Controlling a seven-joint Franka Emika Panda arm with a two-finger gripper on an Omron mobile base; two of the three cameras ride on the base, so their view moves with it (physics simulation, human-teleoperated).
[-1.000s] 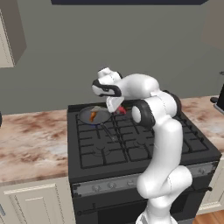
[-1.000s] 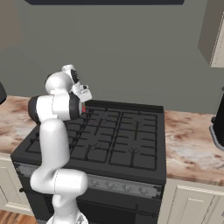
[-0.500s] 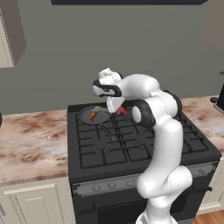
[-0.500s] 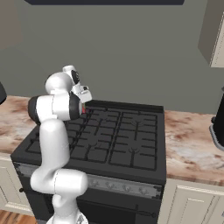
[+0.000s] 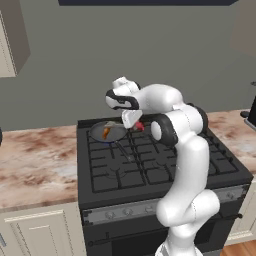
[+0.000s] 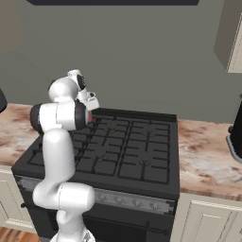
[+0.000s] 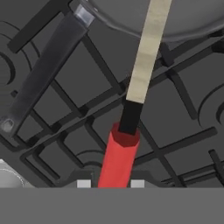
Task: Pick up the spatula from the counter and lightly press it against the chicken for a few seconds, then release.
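We are holding the spatula (image 7: 144, 57) in the pincer (image 7: 110, 184): the two fingertips (image 7: 83, 184) are sitting tight against either side of its red grip (image 7: 118, 157), with no gap showing. The spatula is hanging clear of the surface, slanting over the black stove grate (image 7: 183, 87), and its tan blade is reaching across the rim of the grey pan (image 7: 197, 17), beside the dark pan handle (image 7: 43, 74). In the left base view the pan (image 5: 107, 132) is sitting on the rear left burner of the stove (image 5: 150, 170), but we are seeing its contents too small to tell whether the blade is touching them.
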